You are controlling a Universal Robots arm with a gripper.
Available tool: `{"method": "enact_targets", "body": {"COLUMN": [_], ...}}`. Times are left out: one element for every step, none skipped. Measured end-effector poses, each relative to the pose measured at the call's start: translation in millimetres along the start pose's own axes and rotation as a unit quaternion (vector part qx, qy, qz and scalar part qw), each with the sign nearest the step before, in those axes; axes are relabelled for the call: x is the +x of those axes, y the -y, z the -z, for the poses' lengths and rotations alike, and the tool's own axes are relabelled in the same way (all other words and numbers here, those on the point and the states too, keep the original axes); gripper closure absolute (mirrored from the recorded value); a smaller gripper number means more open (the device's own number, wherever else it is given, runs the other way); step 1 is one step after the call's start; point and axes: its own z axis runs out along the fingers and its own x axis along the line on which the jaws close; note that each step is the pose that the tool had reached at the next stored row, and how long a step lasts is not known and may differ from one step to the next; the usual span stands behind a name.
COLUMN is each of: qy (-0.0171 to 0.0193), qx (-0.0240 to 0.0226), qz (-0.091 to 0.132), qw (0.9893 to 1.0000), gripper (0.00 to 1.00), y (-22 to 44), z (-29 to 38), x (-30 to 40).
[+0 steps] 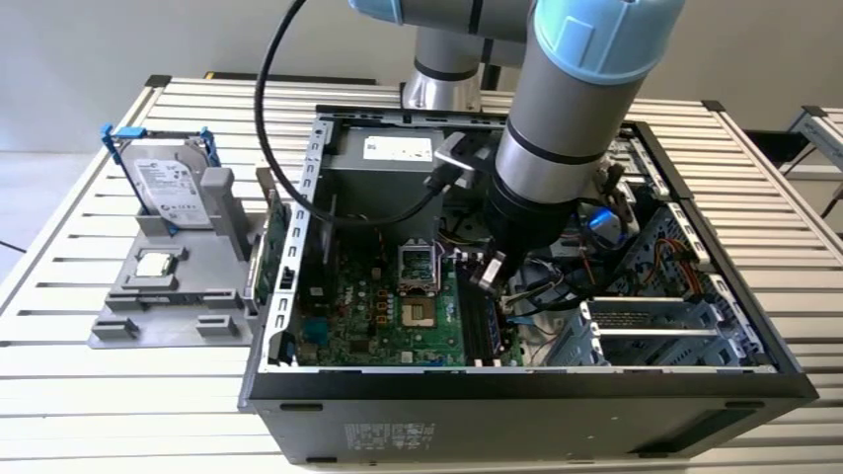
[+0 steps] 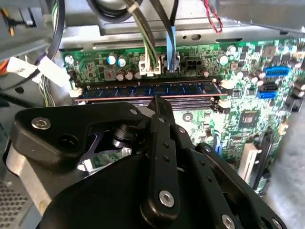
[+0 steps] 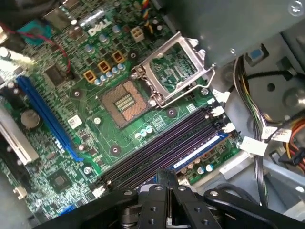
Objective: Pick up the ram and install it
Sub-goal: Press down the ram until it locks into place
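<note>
So the ram [image 2: 147, 89] looks pretty much seated already: a thin stick with blue-labelled chips standing upright in the outermost slot of the motherboard [image 3: 71, 157], white end clips [image 2: 227, 84] at its ends. Can't tell if they've fully latched. The gripper [image 2: 159, 102] sits right over it with its matte black jaws pinched together, holding nothing. Next to it are dark empty slots [image 3: 162, 148], then the shiny metal CPU socket frame [image 3: 174, 71].

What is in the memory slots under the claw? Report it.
The ram stands in the slot farthest from the processor socket; the other slots look empty. The shut claw hides part of them.
</note>
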Motion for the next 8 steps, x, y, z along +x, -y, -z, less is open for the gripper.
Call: {"method": "enact_targets", "body": {"qy": [-0.0002,-0.0004,-0.0007,-0.0009,-0.0011,-0.0013,-0.0015,-0.0017], "qx": [-0.0001,-0.0002,-0.0003,-0.0004,-0.0005,-0.0006,-0.0007,-0.0008], "qz": [0.009,0.018,0.028,0.037,0.046,0.054,0.063,0.072], "qw": [1.0,0.9998,0.9996,0.9993,0.9989,0.9985,0.998,0.9974], "gripper": [1.0,1.0,1.0,1.0,1.0,1.0,1.0,1.0], "y": [0.0,0.0,0.0,0.0,0.0,0.0,0.0,0.0], "z": [0.0,0.0,0.0,0.0,0.0,0.0,0.0,0.0], "x": [0.0,0.0,0.0,0.0,0.0,-0.1,-0.1,-0.1]}}
